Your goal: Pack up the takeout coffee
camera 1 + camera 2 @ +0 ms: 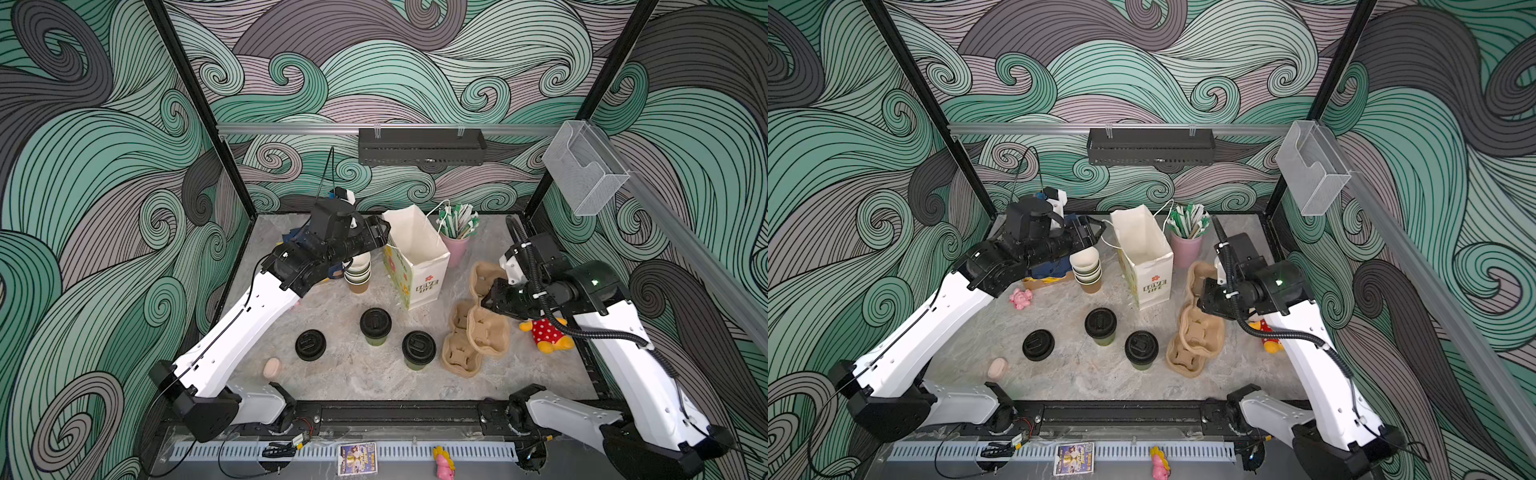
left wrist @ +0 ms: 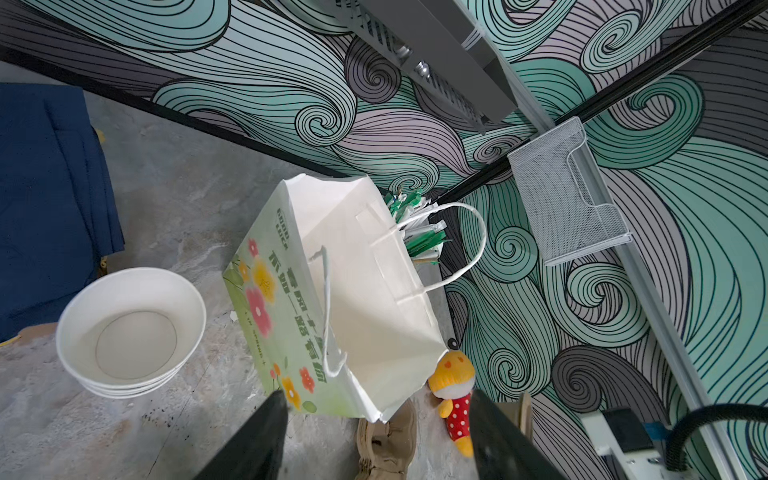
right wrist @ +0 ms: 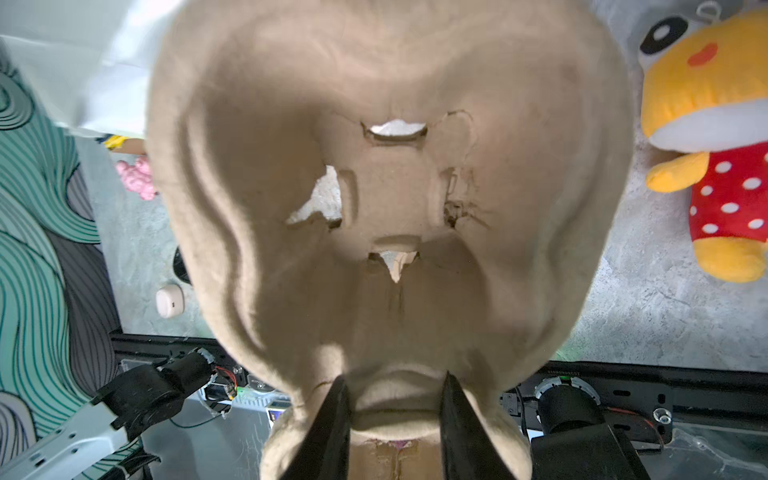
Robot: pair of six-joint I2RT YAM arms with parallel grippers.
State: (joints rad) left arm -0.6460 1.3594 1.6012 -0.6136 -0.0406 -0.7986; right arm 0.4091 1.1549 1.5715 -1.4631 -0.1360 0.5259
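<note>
The takeout coffee is two olive-green cups with black lids, one (image 1: pixel 375 326) (image 1: pixel 1100 326) mid-table and another (image 1: pixel 418 350) (image 1: pixel 1141 350) nearer the front. Neither gripper is near them. The white paper bag (image 1: pixel 415 257) (image 1: pixel 1144 257) (image 2: pixel 361 291) stands open behind them. My left gripper (image 1: pixel 384 232) (image 1: pixel 1098 230) (image 2: pixel 380 415) hovers open at the bag's left rim with nothing between its fingers. My right gripper (image 1: pixel 496 299) (image 3: pixel 395 399) is shut on the edge of a brown pulp carrier (image 1: pixel 488 332) (image 3: pixel 390 187), held tilted above the table.
A stack of carriers (image 1: pixel 459 353) lies under the held one. A loose black lid (image 1: pixel 310 345) lies front left, a stack of empty cups (image 1: pixel 358 272) left of the bag, a pink cup of straws (image 1: pixel 455 245) behind it. A plush toy (image 1: pixel 546 334) lies under the right arm.
</note>
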